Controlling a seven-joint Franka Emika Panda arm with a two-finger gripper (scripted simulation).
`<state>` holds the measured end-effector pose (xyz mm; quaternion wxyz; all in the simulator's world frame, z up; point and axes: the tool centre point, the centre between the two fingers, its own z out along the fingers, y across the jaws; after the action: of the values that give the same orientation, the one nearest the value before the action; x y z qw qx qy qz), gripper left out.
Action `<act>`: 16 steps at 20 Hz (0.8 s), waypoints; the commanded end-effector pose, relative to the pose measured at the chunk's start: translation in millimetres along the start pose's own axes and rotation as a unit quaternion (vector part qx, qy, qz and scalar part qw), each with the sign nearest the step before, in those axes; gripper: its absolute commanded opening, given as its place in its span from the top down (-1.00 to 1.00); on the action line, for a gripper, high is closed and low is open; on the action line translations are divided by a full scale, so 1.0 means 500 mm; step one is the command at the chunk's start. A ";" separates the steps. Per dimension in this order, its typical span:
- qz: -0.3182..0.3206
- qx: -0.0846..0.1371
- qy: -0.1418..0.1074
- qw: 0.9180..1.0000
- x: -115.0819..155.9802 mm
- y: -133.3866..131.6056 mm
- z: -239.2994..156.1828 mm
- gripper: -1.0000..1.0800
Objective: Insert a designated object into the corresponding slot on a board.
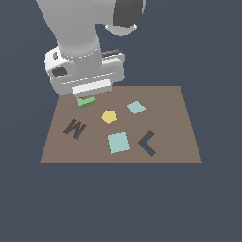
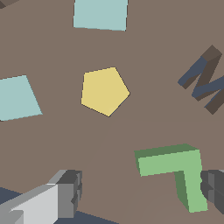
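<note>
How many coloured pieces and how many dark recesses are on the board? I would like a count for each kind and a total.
Light blue squares: 2
Yellow pentagon: 1
Green L-shaped block: 1
Dark recesses: 2, the M-shaped recess and the L-shaped slot
Total: 6

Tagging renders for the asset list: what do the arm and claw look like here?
The arm is smooth, rounded light grey-white casing with a dark grey-black joint cap near the top. The hand body is a boxy white-grey block with a dark round socket on its side. The claw has blocky fingers with grey tips on lighter bases. No cables or markings are visible.
</note>
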<state>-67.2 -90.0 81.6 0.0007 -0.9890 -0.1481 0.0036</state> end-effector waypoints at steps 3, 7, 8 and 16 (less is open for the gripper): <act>-0.032 -0.001 0.002 0.999 -0.024 0.032 0.028 -0.92; -0.052 -0.001 0.003 0.999 -0.038 0.054 0.045 -0.92; -0.056 -0.001 0.003 0.998 -0.040 0.059 0.049 -0.92; -0.072 -0.001 0.003 0.997 -0.048 0.078 0.063 -0.92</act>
<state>-79.4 -133.8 50.6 0.0001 -0.9763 -0.2166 0.0003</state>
